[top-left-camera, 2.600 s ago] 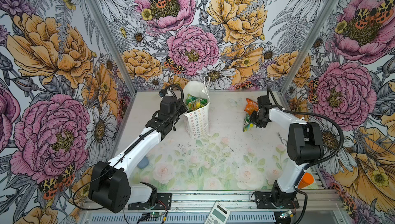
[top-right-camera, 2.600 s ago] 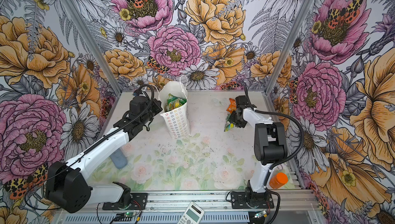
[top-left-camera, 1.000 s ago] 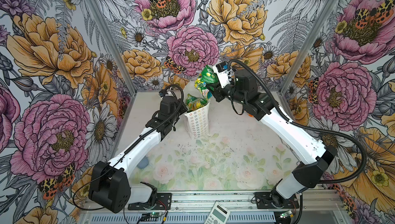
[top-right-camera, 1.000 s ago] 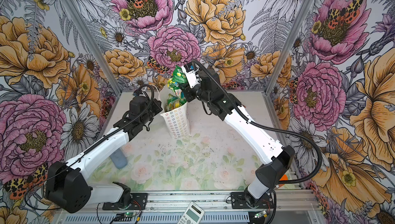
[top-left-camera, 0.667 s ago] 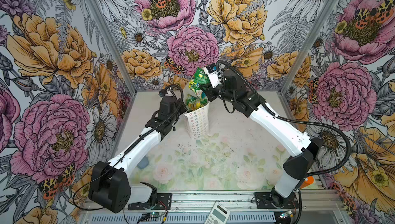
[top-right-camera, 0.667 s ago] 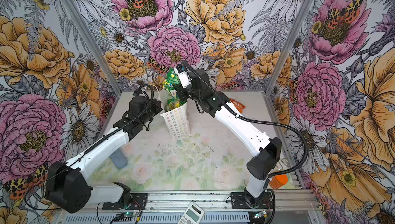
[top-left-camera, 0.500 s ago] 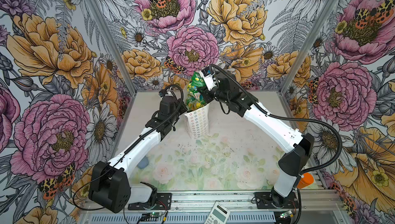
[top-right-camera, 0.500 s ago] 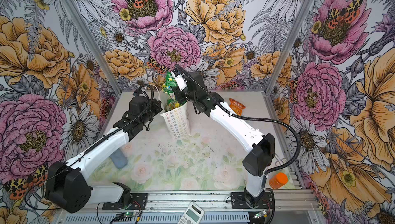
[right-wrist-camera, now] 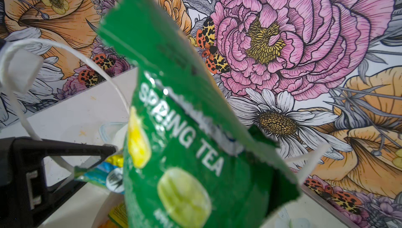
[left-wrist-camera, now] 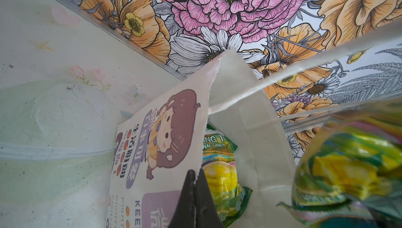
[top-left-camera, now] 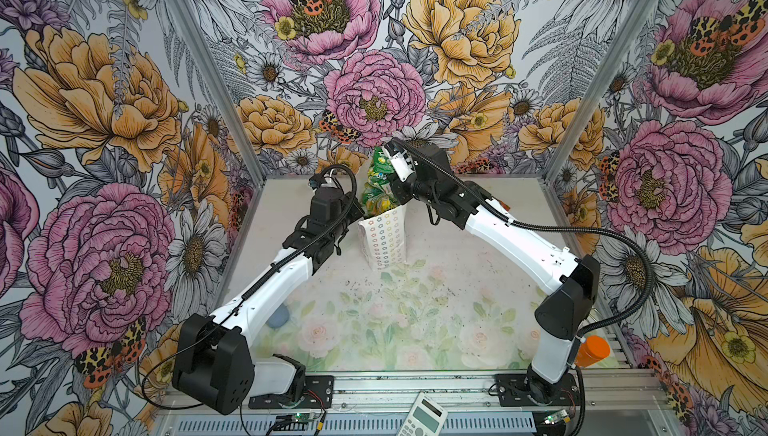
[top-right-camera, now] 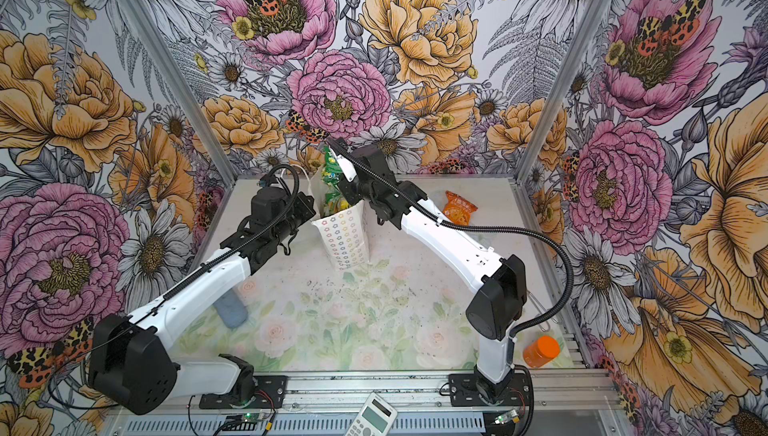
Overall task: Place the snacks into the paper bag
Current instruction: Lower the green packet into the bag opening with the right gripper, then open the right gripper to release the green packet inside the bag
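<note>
The white paper bag (top-left-camera: 383,242) (top-right-camera: 348,240) stands upright at the back of the table, with several snacks (top-left-camera: 376,202) (top-right-camera: 337,204) showing in its mouth. My left gripper (left-wrist-camera: 195,178) is shut on the bag's rim (left-wrist-camera: 202,116), pinching the printed wall beside a yellow-green packet (left-wrist-camera: 219,179) inside. My right gripper (top-left-camera: 392,182) (top-right-camera: 345,183) is shut on a green snack (top-left-camera: 377,165) (top-right-camera: 331,165) (right-wrist-camera: 185,150) and holds it upright just above the bag's mouth. That packet hides the right jaws in the right wrist view. An orange snack (top-right-camera: 459,207) lies on the table at the back right.
An orange bottle (top-left-camera: 592,350) (top-right-camera: 540,350) stands at the front right edge. A calculator (top-left-camera: 422,417) (top-right-camera: 371,417) lies on the front rail. A blue-grey object (top-left-camera: 277,317) (top-right-camera: 230,313) lies under my left arm. Patterned walls close in three sides.
My right arm lifted the green snack from the back right of the table, swung it left and lowered it over the bag's mouth. The left gripper kept its hold on the rim.
</note>
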`<action>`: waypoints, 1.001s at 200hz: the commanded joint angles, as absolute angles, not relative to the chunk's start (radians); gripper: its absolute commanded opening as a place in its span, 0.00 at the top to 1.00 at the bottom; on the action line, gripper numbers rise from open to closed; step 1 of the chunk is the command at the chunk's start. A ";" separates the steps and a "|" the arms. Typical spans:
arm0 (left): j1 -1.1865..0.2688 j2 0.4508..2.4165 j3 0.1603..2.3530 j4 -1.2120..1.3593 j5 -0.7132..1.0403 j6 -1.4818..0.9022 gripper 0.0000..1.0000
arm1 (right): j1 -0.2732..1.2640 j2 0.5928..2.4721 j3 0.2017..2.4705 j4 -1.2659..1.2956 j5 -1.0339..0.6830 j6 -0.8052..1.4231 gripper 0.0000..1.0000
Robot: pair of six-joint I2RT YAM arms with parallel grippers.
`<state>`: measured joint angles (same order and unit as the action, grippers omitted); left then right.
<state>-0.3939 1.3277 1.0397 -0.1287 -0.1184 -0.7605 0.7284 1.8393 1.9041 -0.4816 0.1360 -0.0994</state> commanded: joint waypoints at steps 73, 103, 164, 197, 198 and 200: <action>-0.384 1.298 1.029 -0.095 -0.107 -0.764 1.00 | 0.780 1.837 1.927 -0.465 0.265 -0.179 0.42; -0.380 1.295 1.025 -0.094 -0.112 -0.766 1.00 | 0.781 1.804 1.910 -0.465 0.247 -0.162 0.40; -0.375 1.286 1.017 -0.098 -0.114 -0.765 1.00 | 0.778 1.742 1.875 -0.463 0.261 -0.143 0.37; -0.375 1.278 1.011 -0.105 -0.117 -0.766 1.00 | 0.774 1.704 1.847 -0.464 0.270 -0.129 0.35; -0.374 1.278 1.011 -0.106 -0.118 -0.766 1.00 | 0.774 1.703 1.846 -0.464 0.271 -0.129 0.35; -0.372 1.277 1.010 -0.106 -0.119 -0.766 1.00 | 0.774 1.701 1.845 -0.463 0.271 -0.128 0.35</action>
<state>-0.3817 1.3144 1.0252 -0.1284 -0.1184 -0.7609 0.7738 1.7588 1.8690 -0.4793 0.2443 -0.1513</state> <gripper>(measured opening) 0.049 0.644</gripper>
